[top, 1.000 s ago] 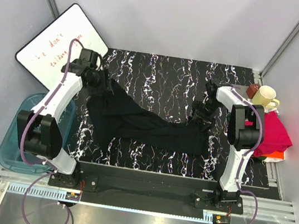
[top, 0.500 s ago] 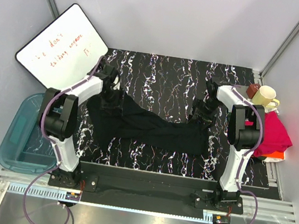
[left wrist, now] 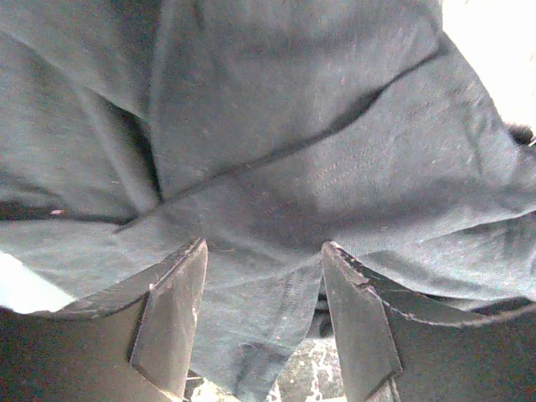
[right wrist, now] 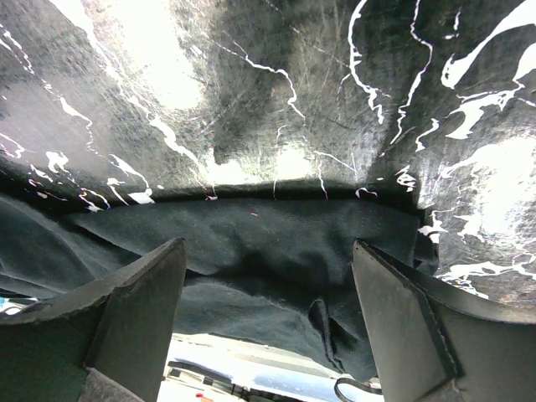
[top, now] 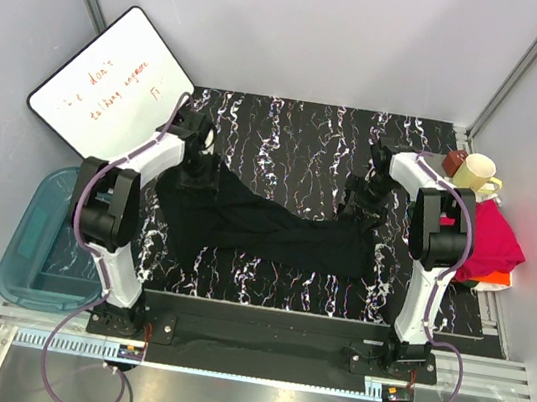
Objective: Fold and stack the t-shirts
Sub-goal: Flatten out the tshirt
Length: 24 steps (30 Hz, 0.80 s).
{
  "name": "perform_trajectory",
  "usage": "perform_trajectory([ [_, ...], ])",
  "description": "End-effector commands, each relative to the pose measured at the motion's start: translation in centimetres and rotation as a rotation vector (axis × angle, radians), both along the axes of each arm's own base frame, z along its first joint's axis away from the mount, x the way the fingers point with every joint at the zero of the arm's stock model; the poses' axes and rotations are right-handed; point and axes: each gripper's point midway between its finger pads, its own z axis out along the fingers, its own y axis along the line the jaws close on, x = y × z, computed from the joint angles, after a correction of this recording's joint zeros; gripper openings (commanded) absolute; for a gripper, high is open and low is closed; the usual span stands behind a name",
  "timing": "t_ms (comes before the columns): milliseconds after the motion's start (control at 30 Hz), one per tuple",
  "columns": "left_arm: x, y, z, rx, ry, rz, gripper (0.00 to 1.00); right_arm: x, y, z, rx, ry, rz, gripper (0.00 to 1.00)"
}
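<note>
Left gripper (left wrist: 264, 247) and right gripper (right wrist: 268, 244) are held spread over the black shirt (top: 265, 223), mug (top: 475, 172) parked beside the pink shirt (top: 494, 245).

Black tee (top: 265, 226) on a black, white-veined table (top: 299, 130); magenta tee (top: 494, 245), cream mug (top: 475, 173), blue bin (top: 24, 245).

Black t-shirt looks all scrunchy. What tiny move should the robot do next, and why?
Probably lower and close both on the cloth: the left end effector and right end effector stand open at opposite ends of the black t-shirt, fabric showing between their fingers, and it lies bunched, not spread flat.
</note>
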Motion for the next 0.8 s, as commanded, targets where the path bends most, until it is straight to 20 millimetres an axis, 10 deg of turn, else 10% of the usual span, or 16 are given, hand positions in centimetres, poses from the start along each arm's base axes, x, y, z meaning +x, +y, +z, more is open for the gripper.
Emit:
perform_trajectory([
  [0,3.2,1.6,4.3,0.057,-0.175,0.041,0.61,1.2,0.5,1.2,0.025,-0.042,-0.006,0.88],
  [600,1.5,5.2,-0.1,0.075,-0.034,0.118,0.59,1.1,0.4,0.9,0.027,-0.030,0.019,0.90],
  [767,0.5,4.6,-0.5,0.038,-0.014,0.105,0.39,1.1,0.3,0.7,0.022,-0.030,0.020,0.90],
])
